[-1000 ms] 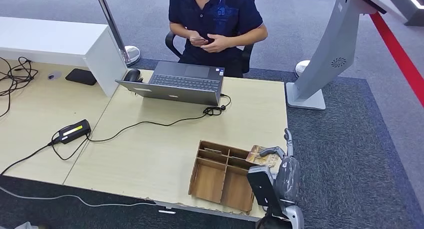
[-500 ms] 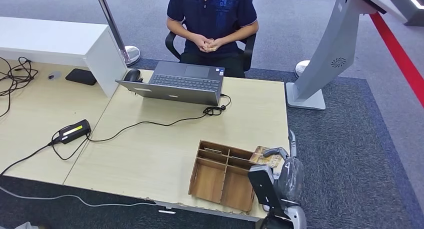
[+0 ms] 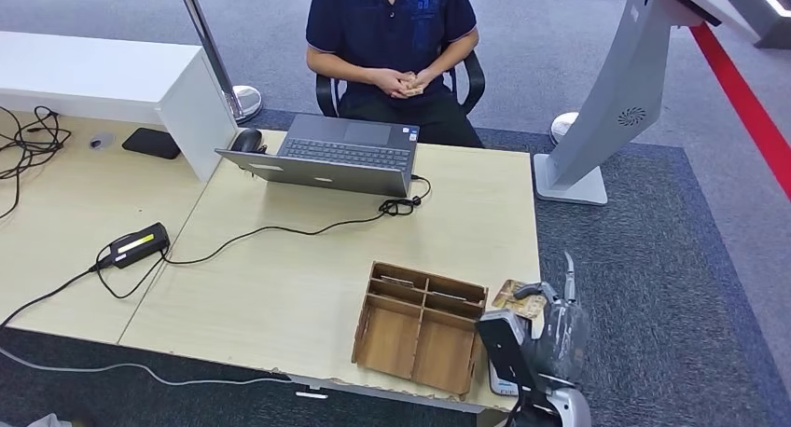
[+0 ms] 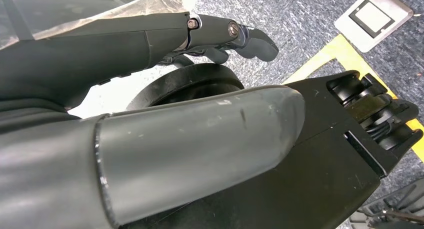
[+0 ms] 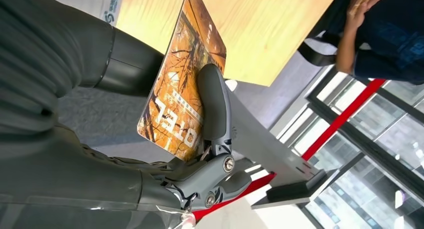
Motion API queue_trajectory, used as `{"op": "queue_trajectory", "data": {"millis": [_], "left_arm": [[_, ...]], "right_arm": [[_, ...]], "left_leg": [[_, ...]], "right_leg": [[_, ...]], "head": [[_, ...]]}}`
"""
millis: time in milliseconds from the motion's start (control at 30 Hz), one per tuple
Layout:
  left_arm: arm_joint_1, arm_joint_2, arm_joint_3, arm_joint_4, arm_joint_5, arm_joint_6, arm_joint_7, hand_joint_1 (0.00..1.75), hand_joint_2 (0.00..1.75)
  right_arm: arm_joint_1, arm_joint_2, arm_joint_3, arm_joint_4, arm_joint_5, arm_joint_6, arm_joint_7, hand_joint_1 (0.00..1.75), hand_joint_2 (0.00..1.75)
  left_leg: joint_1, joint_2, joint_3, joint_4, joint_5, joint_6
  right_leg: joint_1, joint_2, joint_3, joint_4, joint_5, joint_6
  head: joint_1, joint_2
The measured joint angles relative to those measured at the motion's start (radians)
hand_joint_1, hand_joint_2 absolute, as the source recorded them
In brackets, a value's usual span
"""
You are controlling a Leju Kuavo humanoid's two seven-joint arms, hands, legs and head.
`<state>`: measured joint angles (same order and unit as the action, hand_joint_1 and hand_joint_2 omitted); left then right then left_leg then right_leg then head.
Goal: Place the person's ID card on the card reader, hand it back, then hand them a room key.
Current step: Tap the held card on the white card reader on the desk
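Note:
The room key card (image 3: 520,299), orange-brown with "HOTEL" printed on it (image 5: 182,79), is pinched between the thumb and fingers of my right hand (image 3: 555,329). The hand is at the table's front right corner, just right of the wooden compartment box (image 3: 420,324). In the right wrist view the thumb (image 5: 212,104) presses on the card's face. A black power adapter (image 3: 140,243) with a yellow-green strip lies at the table's left on its cable. The person (image 3: 392,26) sits behind the laptop with hands clasped. My left hand (image 4: 200,139) hangs over the floor, fingers apart, holding nothing.
An open grey laptop (image 3: 340,152) stands at the table's far side, with a cable running to the power adapter. A white partition (image 3: 196,110), a mouse (image 3: 247,140) and a black phone (image 3: 151,143) are at the left. A grey kiosk stand (image 3: 606,119) rises beyond the table's right edge.
My right hand has moved right and toward the table's front edge with the key card, away from the wooden box. The person has clasped both hands and moved back.

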<state>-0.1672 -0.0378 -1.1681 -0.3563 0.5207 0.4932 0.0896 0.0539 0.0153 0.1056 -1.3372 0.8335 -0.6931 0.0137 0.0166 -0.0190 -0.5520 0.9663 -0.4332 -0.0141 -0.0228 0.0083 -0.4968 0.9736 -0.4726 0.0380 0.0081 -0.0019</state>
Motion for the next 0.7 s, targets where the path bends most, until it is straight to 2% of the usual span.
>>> {"op": "queue_trajectory", "data": {"millis": [700], "left_arm": [[0.000,0.000,0.000,0.000,0.000,0.001,0.000,0.00,0.00]], "right_arm": [[0.012,0.000,-0.033,0.056,0.098,0.000,0.047,1.75,1.75]], "left_leg": [[0.000,0.000,0.000,0.000,0.000,0.000]], "right_leg": [[0.000,0.000,0.000,0.000,0.000,0.000]], "head": [[0.000,0.000]]}}
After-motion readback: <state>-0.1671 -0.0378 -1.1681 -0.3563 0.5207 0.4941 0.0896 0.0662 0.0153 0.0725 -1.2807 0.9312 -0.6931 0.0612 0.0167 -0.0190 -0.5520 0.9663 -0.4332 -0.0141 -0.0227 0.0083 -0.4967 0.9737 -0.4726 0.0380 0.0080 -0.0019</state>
